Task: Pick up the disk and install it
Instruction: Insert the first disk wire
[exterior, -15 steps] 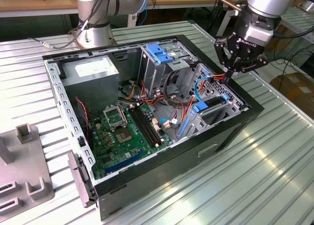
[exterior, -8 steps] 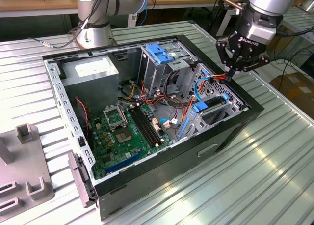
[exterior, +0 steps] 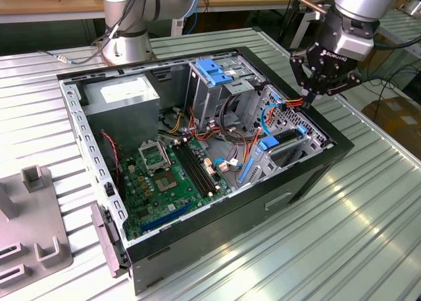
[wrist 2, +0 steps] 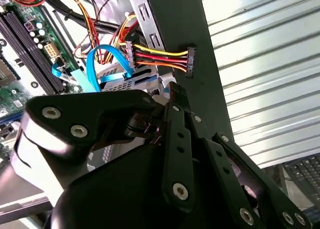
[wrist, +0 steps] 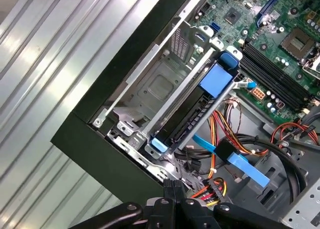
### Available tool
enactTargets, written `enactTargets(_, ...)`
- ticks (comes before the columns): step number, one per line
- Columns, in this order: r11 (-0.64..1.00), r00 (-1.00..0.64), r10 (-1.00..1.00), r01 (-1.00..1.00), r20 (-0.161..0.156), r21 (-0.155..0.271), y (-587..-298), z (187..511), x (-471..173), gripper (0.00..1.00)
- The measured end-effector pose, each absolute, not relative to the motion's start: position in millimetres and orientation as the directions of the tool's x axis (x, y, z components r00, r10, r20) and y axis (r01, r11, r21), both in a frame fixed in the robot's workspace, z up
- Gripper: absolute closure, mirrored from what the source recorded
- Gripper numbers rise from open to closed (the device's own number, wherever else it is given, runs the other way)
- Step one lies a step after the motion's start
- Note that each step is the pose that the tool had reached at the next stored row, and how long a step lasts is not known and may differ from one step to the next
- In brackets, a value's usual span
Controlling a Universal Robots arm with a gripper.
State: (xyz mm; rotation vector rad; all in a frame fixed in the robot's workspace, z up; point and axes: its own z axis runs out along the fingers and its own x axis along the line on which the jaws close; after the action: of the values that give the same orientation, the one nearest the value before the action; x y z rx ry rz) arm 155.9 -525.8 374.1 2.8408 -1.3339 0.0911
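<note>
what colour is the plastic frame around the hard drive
Blue. The plastic carrier frame edges the black metal disk; clearest in the first wrist view.

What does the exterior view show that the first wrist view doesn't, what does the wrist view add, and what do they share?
Exterior view: the open case whole, its grey power supply, the blue clip on the drive cage, and the arm's base. First wrist view: a close look into the bay, where the disk sits in its blue carrier. Both: the motherboard, coloured cables, and the gripper above the case edge.
</note>
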Motion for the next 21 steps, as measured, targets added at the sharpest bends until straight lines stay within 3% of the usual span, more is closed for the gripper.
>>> enactTargets(11,-0.785,0.784,-0.619,-0.619,0.054,-0.023,-525.8,374.1,157.1,0.90)
enactTargets(21,-0.815,0.813,-0.580,-0.580,0.054,-0.023,-524.3,374.0,165.2,0.90)
